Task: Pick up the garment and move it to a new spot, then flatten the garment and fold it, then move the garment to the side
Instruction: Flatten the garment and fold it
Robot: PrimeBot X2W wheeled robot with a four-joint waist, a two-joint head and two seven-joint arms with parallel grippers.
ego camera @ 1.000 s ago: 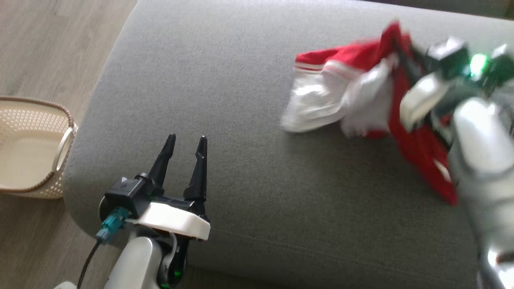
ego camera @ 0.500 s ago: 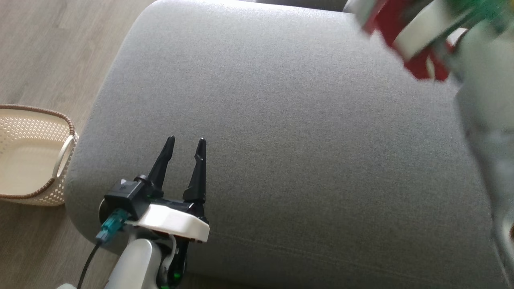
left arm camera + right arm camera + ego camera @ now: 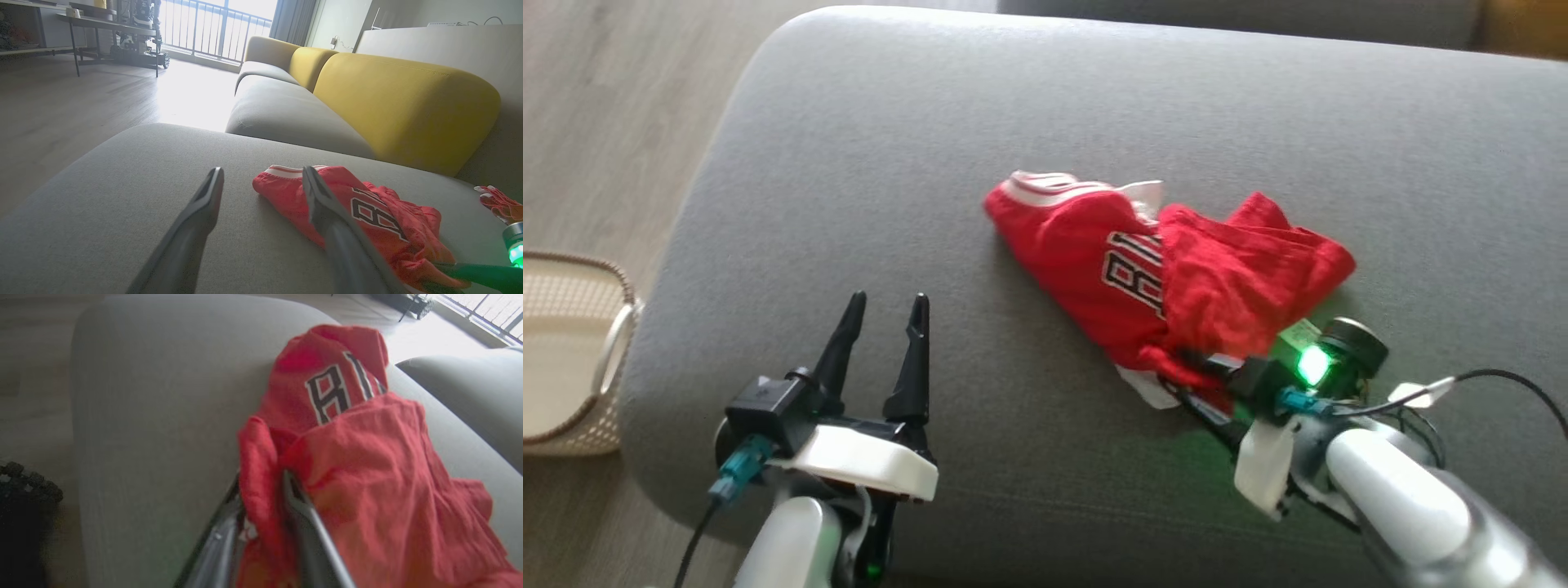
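Observation:
The garment [image 3: 1143, 269] is a red jersey with white trim and black lettering, lying crumpled on the grey sofa cushion [image 3: 931, 122]. My right gripper [image 3: 1188, 376] is low at the garment's near edge. In the right wrist view a fold of the garment [image 3: 359, 457] stands between the right gripper's [image 3: 261, 479] two fingers, which are slightly apart. Whether they pinch it is unclear. My left gripper [image 3: 886, 300] hovers open and empty over the cushion's near left. In the left wrist view the left gripper [image 3: 262, 171] points past the garment's [image 3: 367, 212] left end.
A cream woven basket [image 3: 572, 359] stands on the wooden floor [image 3: 605, 122] left of the cushion. A yellow backrest [image 3: 400, 102] rises behind the seat. A small red item [image 3: 498, 202] lies at the far right of the cushion.
The right gripper carried the garment in the air at the upper right, blurred; now the garment rests mid-cushion with the gripper low beside it. The camera shifted. The left gripper stayed put.

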